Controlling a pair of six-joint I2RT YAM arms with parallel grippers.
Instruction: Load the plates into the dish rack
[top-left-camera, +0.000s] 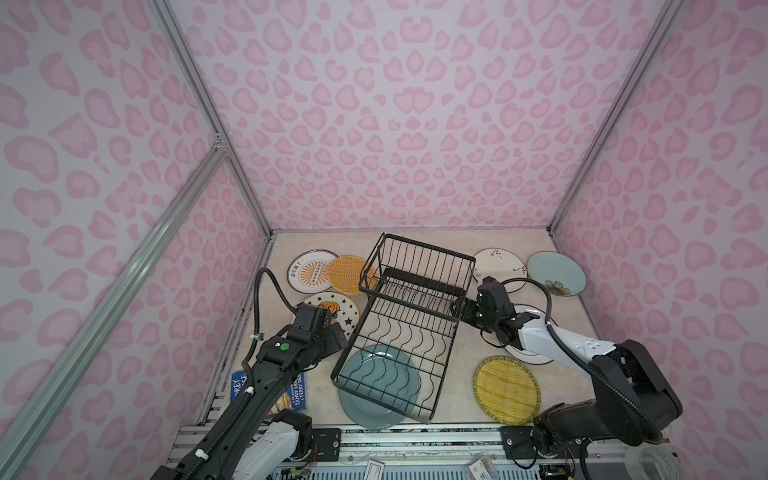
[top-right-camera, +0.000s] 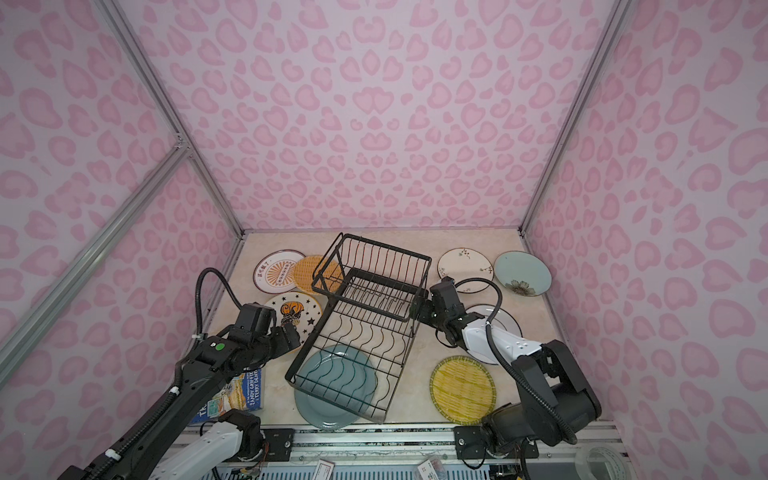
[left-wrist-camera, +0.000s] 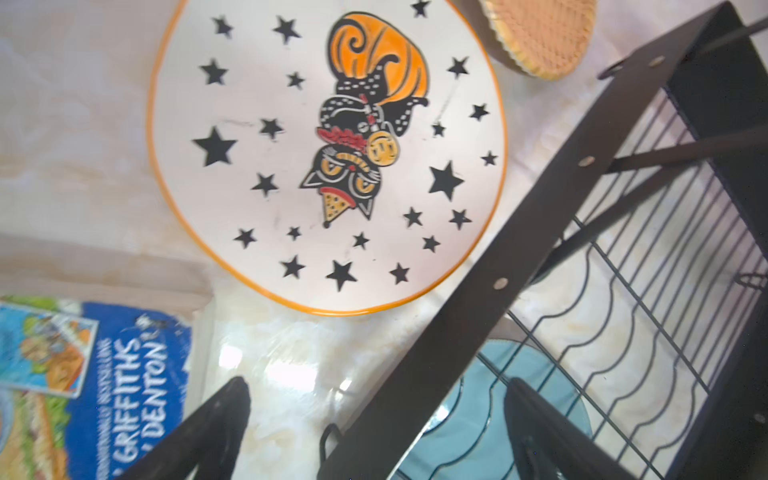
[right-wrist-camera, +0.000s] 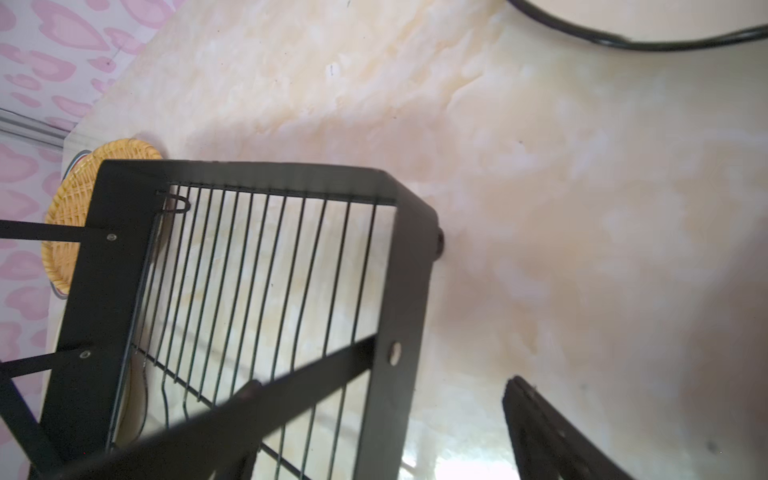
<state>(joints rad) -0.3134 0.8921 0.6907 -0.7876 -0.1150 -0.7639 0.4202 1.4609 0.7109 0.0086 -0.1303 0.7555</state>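
While our left gripper (left-wrist-camera: 376, 382) and right gripper (top-left-camera: 460, 312) flank the empty dish rack (top-left-camera: 409, 320), fingers apart, we see no plates (top-left-camera: 507, 390) loaded; a teal-grey plate (top-left-camera: 370, 415) lies under its wires.

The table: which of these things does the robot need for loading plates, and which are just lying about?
For the job: dish rack; teal-grey plate, yellow woven plate, orange woven plate, star plate, sunburst plate, sprig plate, pale blue plate, black-ringed plate.
Just lying about: blue book.
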